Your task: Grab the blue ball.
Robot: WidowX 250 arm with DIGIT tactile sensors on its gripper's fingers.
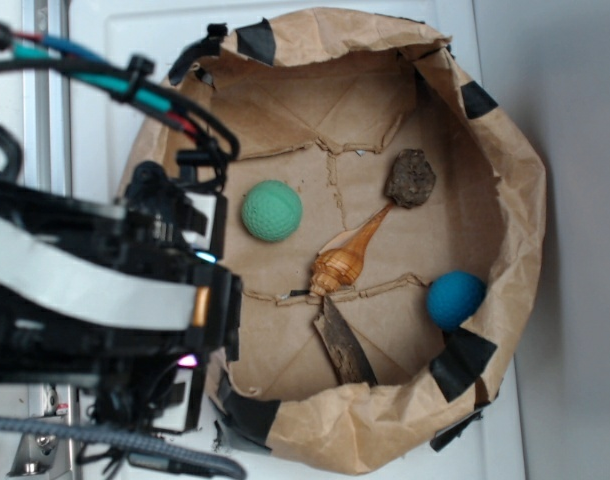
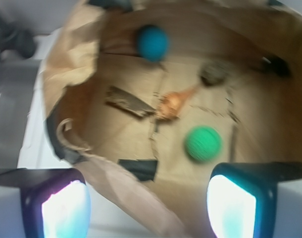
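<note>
blue ball [image 1: 455, 299] against paper wall [image 1: 515, 200], tool unclear

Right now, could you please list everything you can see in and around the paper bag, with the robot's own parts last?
Blue ball: one, teal-blue, on the bag floor against the wall, far from the arm.
Green ball: one, mint-green, textured, on the bag floor nearest the arm.
Shell: one, orange-brown, long spire, middle of the floor.
Rock: one, dark grey-brown, at the tip of the shell's spire.
Bark piece: one, dark brown, flat, beside the shell.
Paper bag: one, brown, rolled open, patched with black tape.
Gripper: one, black, fingers apart, above the bag's edge, holding nothing.
</note>
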